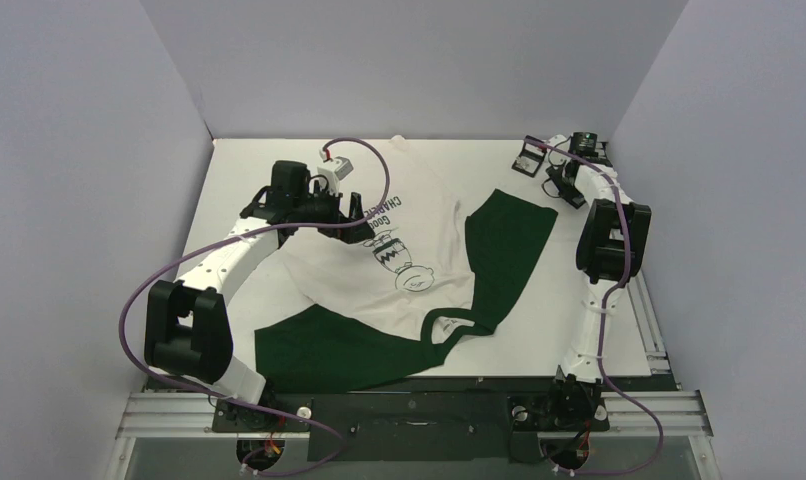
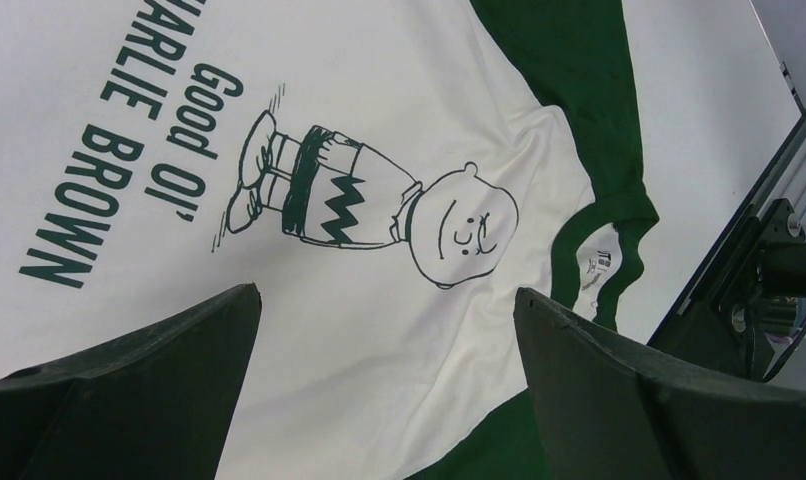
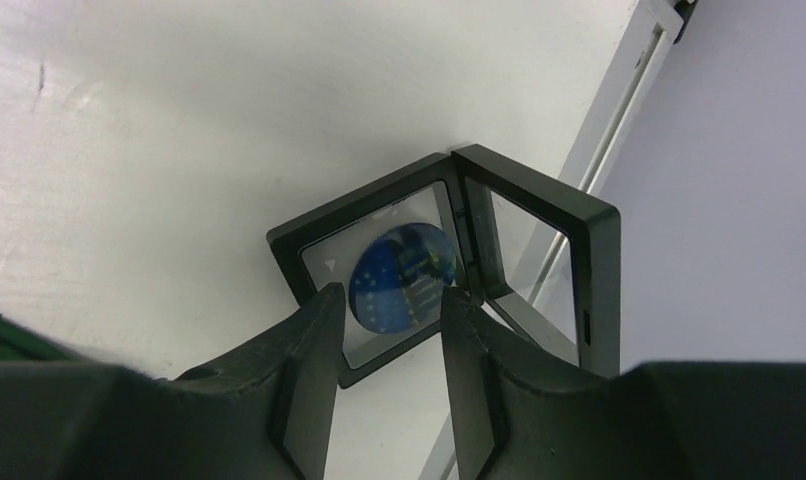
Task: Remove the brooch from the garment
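One round, glossy blue brooch (image 3: 394,275)

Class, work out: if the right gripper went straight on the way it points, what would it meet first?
Likely the blue brooch in the open black case; depth is unclear.

The white T-shirt (image 1: 419,240) with dark green sleeves lies spread, slightly rumpled, mid-frame, while the round blue brooch (image 3: 397,275) sits inside an open black case (image 1: 527,158) at upper right.
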Controlling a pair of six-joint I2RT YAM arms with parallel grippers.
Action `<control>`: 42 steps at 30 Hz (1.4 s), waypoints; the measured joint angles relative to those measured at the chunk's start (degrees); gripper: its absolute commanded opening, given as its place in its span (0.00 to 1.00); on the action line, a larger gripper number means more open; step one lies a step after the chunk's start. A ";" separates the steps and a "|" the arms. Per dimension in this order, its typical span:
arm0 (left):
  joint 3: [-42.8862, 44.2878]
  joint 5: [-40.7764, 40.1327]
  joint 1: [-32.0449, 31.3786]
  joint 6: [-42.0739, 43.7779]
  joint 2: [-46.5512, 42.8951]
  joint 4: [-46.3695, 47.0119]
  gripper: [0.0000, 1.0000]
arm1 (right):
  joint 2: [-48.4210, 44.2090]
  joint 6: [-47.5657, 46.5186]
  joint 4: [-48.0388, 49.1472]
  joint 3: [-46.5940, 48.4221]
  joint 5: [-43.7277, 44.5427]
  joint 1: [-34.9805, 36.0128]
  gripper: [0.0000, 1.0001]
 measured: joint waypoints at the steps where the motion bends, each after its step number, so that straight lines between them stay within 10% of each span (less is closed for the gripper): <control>1: 0.00 -0.04 0.02 0.37 0.00 -0.37 0.96 | -0.22 0.02 0.02 -0.48 -0.09 0.09 0.38; 20: 1.60 -5.81 6.49 22.77 2.67 -17.05 0.96 | -22.43 7.63 -5.03 -17.38 -13.75 9.94 0.36; 42: 6.80 -18.23 10.91 28.83 19.32 -15.65 0.96 | -14.97 12.46 -14.88 -20.96 -12.33 15.89 0.26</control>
